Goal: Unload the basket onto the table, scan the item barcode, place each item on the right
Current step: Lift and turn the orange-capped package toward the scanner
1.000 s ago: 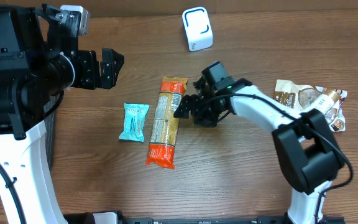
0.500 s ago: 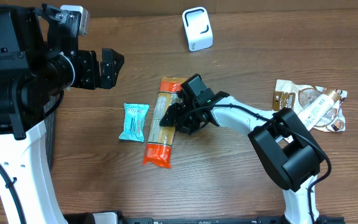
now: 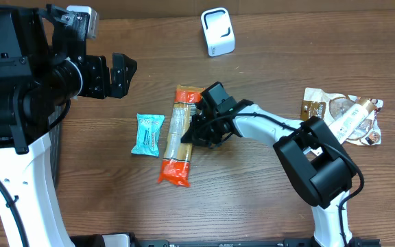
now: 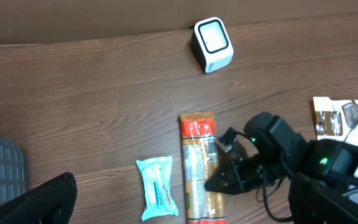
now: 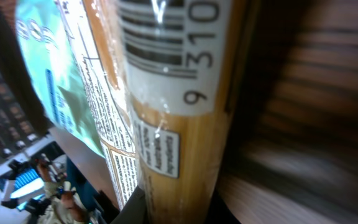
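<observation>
Task item: pasta pack, a long clear-and-orange pack lying mid-table, its length running from far to near.
Barcode: barcode is printed on a white label on the pack; the right wrist view shows it close up, facing that camera.
Scanner: white scanner stands at the far edge of the table, well apart from the pack.
Right gripper: right gripper is at the pack's right edge near mid-length, jaws clenched on the pack as far as the 2 views show.
Left gripper: left gripper hangs over the far left of the table, jaws released and holding nothing.
Other items: 1 teal packet lies just left of the pack; a pile of snack bags sits at the far right.
Done: approach and grasp, by the look of the contact.
Left: 3 steps judged outstanding: lift the pack, carry it to the scanner, present the barcode to the scanner face.
Progress: early; the pack appears to rest on the table.
</observation>
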